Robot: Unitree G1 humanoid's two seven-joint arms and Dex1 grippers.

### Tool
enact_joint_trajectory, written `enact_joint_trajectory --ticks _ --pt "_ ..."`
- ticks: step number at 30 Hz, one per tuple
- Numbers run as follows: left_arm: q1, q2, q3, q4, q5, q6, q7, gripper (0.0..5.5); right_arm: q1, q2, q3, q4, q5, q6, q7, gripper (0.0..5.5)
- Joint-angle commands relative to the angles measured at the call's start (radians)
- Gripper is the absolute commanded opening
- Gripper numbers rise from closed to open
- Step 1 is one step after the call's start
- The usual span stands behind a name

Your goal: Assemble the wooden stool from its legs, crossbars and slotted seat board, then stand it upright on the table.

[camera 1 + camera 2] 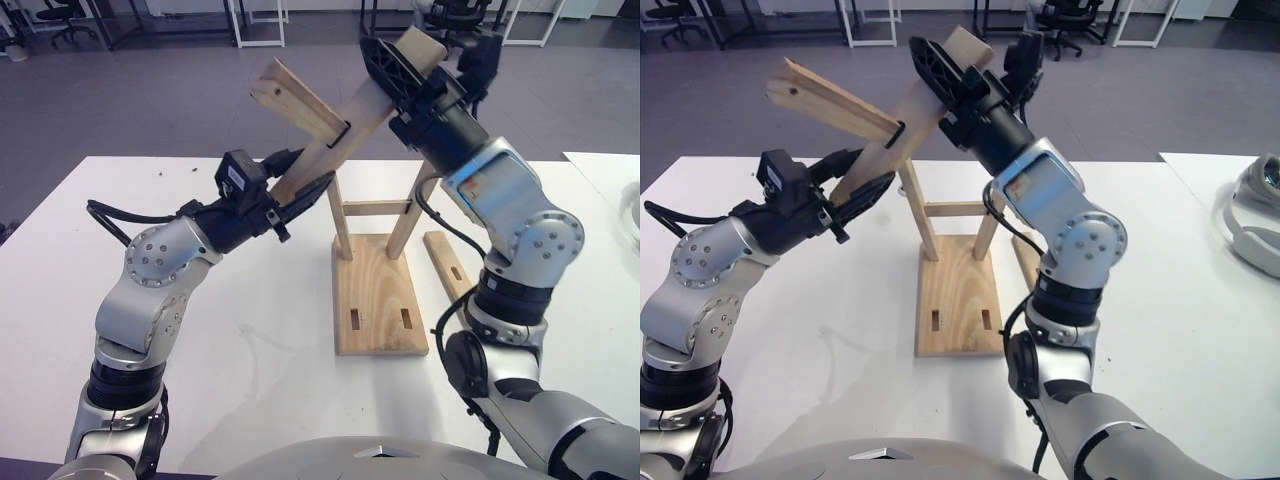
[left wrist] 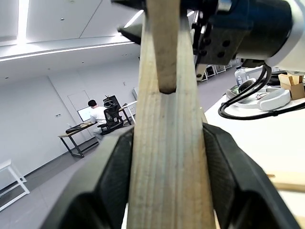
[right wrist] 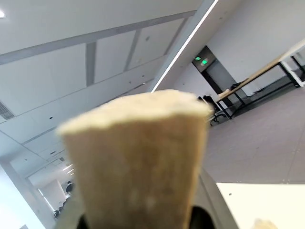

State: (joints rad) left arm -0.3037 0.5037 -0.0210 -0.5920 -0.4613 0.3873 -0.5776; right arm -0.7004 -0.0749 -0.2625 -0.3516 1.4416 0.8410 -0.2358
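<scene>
Left tool (image 1: 300, 182): shut on the lower end of the leg (image 1: 365, 105), its fingers (image 2: 107, 183) pressing both narrow edges.
Leg: slants up from the left tool to the right tool, in the air above the tabletop (image 1: 250, 340).
Crossbar (image 1: 295, 100): seated in the leg's slot between the two tools. It juts up and away beyond the left tool, and its far end is unsupported.
Right tool (image 1: 403, 68): clamped round the leg's upper end.
Seat board (image 1: 380, 300): flat on the tabletop below and between the tools, near slots unfilled.
Standing frame (image 1: 375, 208): two legs and a rung upright in the board's far slots, directly beneath the held leg.
Loose piece (image 1: 447, 265): just beside the board, below the right tool's arm.
Risk: with both tools gripping one stiff leg, any mismatched pull could twist it or jar the crossbar from its slot.
In the way: the standing frame, which a careless descent could knock over.
Headset (image 1: 1252, 215): well apart from the right tool, no hindrance.
</scene>
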Motion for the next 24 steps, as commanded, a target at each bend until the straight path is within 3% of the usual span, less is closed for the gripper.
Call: enact_joint_trajectory --ticks 1,5,10,16,24 --pt "0.037 0.000 -0.070 -0.026 0.004 0.014 -0.031 2.43 0.164 -0.043 -0.033 -0.130 0.062 -0.036 -0.090 1.04" --pt "0.122 -0.049 -0.137 -0.032 0.036 0.025 0.027 3.20 0.548 -0.044 -0.103 -0.365 0.047 -0.137 -0.184 1.03" --pt "0.279 -0.057 -0.110 -0.013 0.102 -0.018 0.084 4.05 0.932 -0.152 -0.192 -0.383 -0.138 -0.176 -0.015 1.03" --pt "0.303 -0.055 -0.087 0.020 0.168 -0.046 0.105 5.11 1.034 -0.162 -0.167 -0.363 -0.284 -0.270 0.082 1.03" --pt "0.325 -0.062 -0.083 0.030 0.209 -0.053 0.119 5.14 1.096 -0.241 -0.199 -0.382 0.002 -0.279 0.086 1.03"
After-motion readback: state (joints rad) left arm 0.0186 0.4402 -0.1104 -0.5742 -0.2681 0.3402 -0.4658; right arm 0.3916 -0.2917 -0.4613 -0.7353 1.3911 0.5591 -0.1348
